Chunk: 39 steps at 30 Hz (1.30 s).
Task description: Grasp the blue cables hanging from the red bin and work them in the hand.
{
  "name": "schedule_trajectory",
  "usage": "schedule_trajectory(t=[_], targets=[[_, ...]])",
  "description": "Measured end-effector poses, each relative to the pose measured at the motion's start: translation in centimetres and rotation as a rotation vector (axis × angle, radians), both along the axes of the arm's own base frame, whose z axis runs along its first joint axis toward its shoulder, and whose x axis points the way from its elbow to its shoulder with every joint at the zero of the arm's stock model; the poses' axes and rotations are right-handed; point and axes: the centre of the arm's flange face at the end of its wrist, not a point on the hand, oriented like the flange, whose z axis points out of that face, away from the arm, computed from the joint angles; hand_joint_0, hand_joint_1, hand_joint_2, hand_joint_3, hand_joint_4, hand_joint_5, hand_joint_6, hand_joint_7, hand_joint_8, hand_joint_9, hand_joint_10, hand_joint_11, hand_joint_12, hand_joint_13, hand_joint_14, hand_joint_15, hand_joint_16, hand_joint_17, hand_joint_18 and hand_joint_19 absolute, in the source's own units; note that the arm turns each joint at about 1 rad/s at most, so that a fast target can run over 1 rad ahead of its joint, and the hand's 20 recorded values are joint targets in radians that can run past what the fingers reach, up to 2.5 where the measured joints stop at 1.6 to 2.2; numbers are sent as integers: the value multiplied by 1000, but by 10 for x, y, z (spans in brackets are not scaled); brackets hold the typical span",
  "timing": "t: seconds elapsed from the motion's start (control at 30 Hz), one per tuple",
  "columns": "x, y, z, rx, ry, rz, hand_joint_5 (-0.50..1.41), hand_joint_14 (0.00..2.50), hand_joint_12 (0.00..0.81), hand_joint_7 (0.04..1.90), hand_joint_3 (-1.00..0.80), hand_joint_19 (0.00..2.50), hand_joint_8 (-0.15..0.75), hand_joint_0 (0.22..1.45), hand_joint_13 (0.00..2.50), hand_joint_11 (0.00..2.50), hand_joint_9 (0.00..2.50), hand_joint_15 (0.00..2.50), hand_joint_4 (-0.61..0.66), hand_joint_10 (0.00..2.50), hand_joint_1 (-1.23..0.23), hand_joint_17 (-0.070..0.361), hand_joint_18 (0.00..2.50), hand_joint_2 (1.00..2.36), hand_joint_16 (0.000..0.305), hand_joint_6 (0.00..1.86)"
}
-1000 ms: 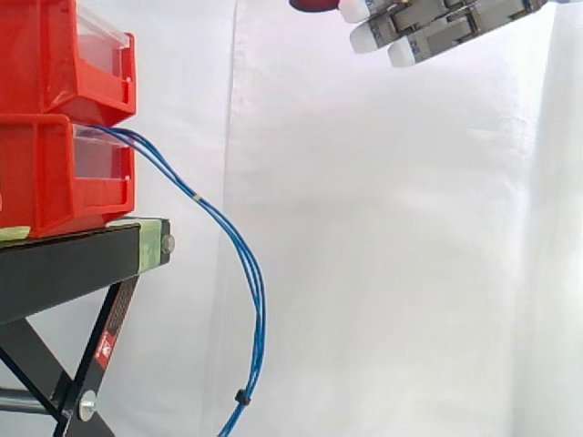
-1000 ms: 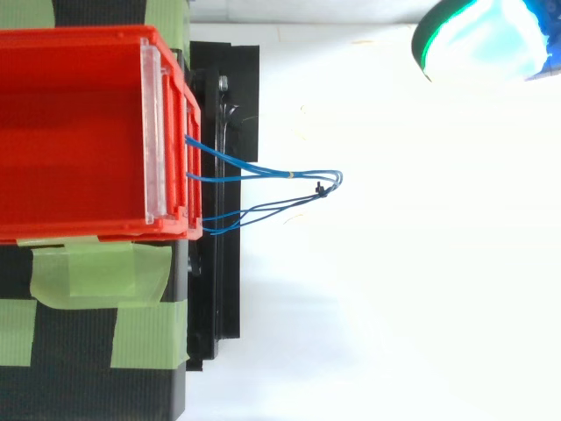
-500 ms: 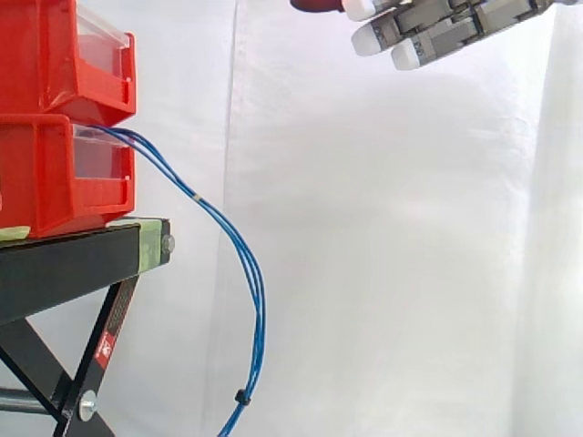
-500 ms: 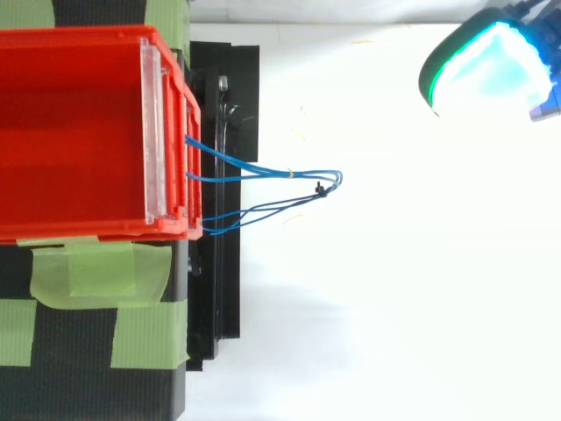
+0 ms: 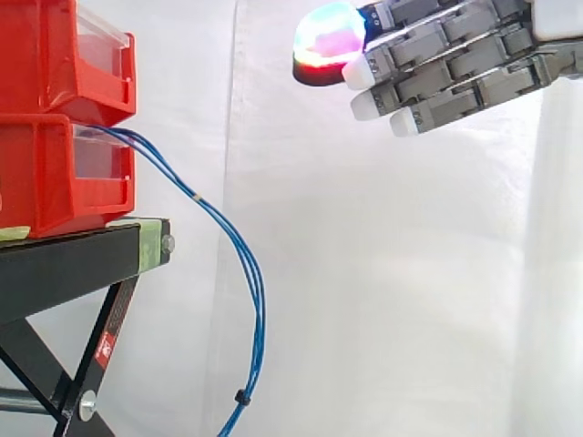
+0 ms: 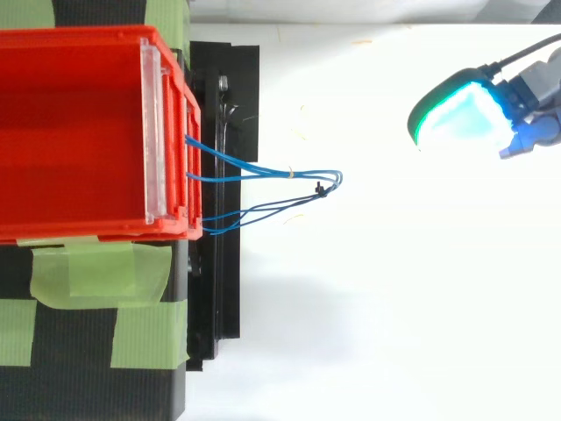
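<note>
Fingers (image 5: 437, 82) are stretched out nearly straight and hold nothing; I have the hand (image 5: 496, 50) high at the right of the side view, pointed toward the bins, with one glowing pad (image 5: 328, 36) leading; from above that pad (image 6: 460, 118) sits well apart from the cables and off to one side of them, so no contact has been made; the blue cables (image 5: 248, 273) come out of the lower red bin (image 5: 46, 173) from behind its clear front panel (image 5: 96, 155), beneath the upper red bin (image 5: 55, 55); they arc out past the edge of the black stand (image 5: 64, 264) and hang free in front of the white curtain (image 5: 392, 291); a black tie (image 5: 241, 397) gathers them low down, which is why they fall as one bundle rather than as loose strands; from above the bundle (image 6: 263, 173) juts only a little way out from the bin's front; my judgement is that the open spread suits an approach, since the free arc beyond the stand offers room to wrap around; the hand would need to come down and across to meet it; the strands look thin and springy, so I expect them to slip unless they are enclosed together
</note>
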Motion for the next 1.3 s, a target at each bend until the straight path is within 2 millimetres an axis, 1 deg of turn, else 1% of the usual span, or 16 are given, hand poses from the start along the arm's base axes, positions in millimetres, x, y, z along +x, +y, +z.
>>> schedule_trajectory(t=[0.17,0.27,0.4,0.5,0.6,0.63,0.8,0.93,1.0,1.07,1.13,1.3], targets=[[0,2,-5,-3,-2,-33,-194,2,355,671,-982,0,307,794,77,56,334,109,235,1,-524,110,0,1000,49,5],[-5,4,-18,-3,19,-34,-193,2,356,665,-980,0,307,795,82,58,338,112,236,0,-524,109,0,1000,49,5],[-14,6,-43,14,25,-35,-186,2,356,671,-973,0,310,796,104,68,360,119,239,2,-525,109,0,1001,49,5],[-20,6,-67,33,19,-63,-181,2,356,669,-967,0,312,797,113,73,374,117,243,0,-526,110,0,1001,49,5],[-21,6,-93,42,18,-99,-174,2,355,668,-963,7,316,798,124,74,393,110,248,2,-527,109,0,1001,48,5],[-18,7,-104,48,16,-105,-169,3,353,666,-964,7,316,800,133,77,400,116,249,0,-528,109,0,1001,48,5],[-2,13,-145,100,6,-105,-151,2,355,670,-958,5,322,804,150,84,429,116,260,2,-531,108,0,1001,48,5],[15,19,-185,148,0,-105,-145,2,357,670,-957,0,321,804,166,104,464,114,259,2,-536,108,0,1002,48,6],[22,19,-198,153,-18,-114,-140,2,358,671,-956,9,323,804,172,111,471,115,260,2,-536,108,0,1002,48,5],[27,18,-203,149,-49,-130,-133,2,358,671,-953,2,323,805,177,114,477,112,262,1,-537,108,0,1001,48,5],[32,15,-203,144,-91,-157,-132,2,358,669,-954,10,322,805,180,118,488,112,262,2,-538,107,0,1001,48,5],[34,10,-203,129,-116,-206,-127,2,359,671,-947,8,324,804,189,123,494,112,265,2,-541,107,0,1002,47,5]])
